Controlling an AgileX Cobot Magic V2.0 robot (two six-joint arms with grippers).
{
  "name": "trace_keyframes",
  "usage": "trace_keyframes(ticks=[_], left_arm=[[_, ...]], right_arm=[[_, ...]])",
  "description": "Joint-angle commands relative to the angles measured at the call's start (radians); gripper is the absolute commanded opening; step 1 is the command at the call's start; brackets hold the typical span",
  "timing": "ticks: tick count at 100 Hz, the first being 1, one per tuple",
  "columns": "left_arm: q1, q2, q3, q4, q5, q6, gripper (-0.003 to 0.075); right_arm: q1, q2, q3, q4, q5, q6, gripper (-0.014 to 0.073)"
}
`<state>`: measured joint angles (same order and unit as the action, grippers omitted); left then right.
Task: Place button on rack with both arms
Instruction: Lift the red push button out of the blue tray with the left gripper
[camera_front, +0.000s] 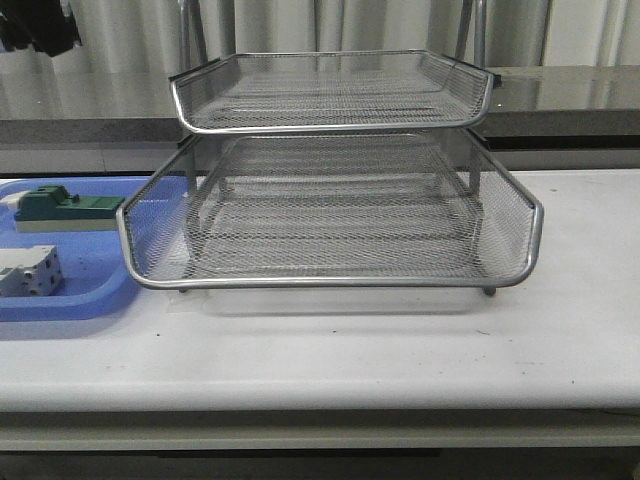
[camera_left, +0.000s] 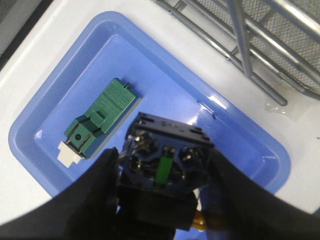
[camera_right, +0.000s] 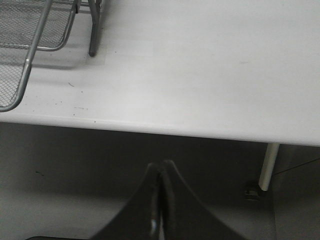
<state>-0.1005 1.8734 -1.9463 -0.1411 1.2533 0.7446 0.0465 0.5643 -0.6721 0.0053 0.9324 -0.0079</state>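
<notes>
In the left wrist view my left gripper (camera_left: 164, 160) is shut on the button (camera_left: 167, 160), held above the blue tray. The button's blue contact block with its green strip faces the camera, its black body sits between the black fingers (camera_left: 100, 175), and its cap is hidden. The silver wire-mesh rack (camera_front: 330, 282) stands mid-table with its trays empty; its frame (camera_left: 250, 45) lies just beyond the tray. My right gripper (camera_right: 161, 167) is shut on nothing, hanging off the table's front edge, to the right of the rack's corner (camera_right: 30, 50). Only my left gripper shows in the front view, at the top left.
A flat blue tray (camera_front: 70, 300) sits left of the rack and holds a green block (camera_front: 65, 207) and a white terminal block (camera_front: 28, 272). The green block (camera_left: 100, 117) lies in the tray (camera_left: 165, 85) below my left gripper. A table leg (camera_right: 269, 165) stands under the edge.
</notes>
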Motion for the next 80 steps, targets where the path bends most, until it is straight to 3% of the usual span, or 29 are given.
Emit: trace_keyframes(ticks=[1, 34, 58, 80], left_arm=[[-0.027, -0.122, 0.042, -0.012, 0.014, -0.023, -0.002], [-0.171, -0.329, 0.283, -0.041, 0.014, -0.04, -0.002], [-0.321, -0.326, 0.312, -0.131, 0.012, -0.04, -0.002], [-0.442, -0.257, 0.312, -0.14, -0.078, -0.04, -0.002]], right_arm=[[0.001, 0.003, -0.033, -0.005, -0.053, -0.001, -0.0068], [0.001, 0.003, -0.033, -0.005, -0.053, -0.001, -0.0068], [0.001, 0.003, -0.033, -0.005, -0.053, -0.001, -0.0068], [0.001, 0.003, -0.033, -0.005, -0.053, -0.001, -0.0068]])
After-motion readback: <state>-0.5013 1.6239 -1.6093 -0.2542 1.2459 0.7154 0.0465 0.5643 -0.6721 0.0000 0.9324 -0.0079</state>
